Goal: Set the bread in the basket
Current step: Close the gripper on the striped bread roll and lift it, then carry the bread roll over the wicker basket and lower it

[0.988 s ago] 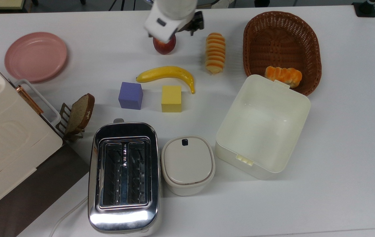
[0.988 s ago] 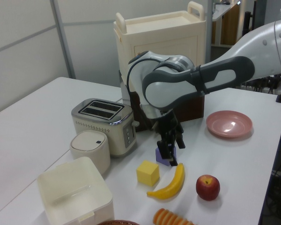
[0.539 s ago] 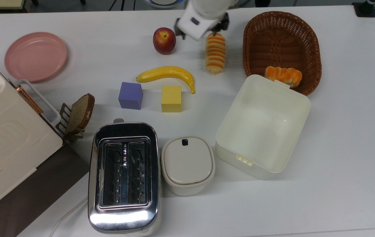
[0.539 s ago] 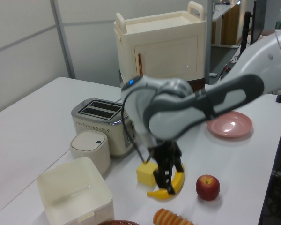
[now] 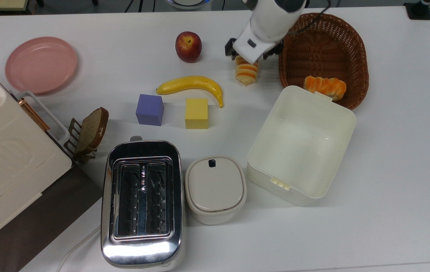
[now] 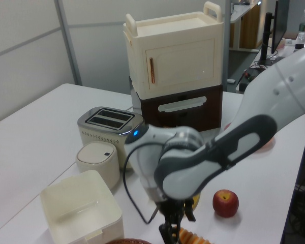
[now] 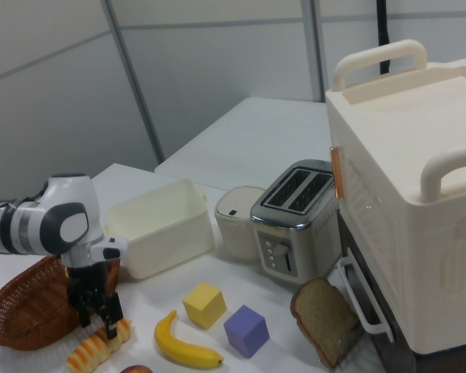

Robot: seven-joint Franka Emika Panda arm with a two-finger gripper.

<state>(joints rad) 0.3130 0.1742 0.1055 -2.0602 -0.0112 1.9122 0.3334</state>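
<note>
While its two black fingers stand parted on either side of the spiral bread roll [image 7: 99, 343], the gripper [image 7: 95, 309] hangs just above it, grasping nothing. The roll lies on the white table [image 5: 389, 158] between the banana [image 5: 191, 84] and the wicker basket [image 5: 326, 41], outside the basket's rim.

White table [image 5: 389, 211], grey panelled walls [image 7: 217, 70], perhaps a second table behind [image 7: 272, 132]
</note>
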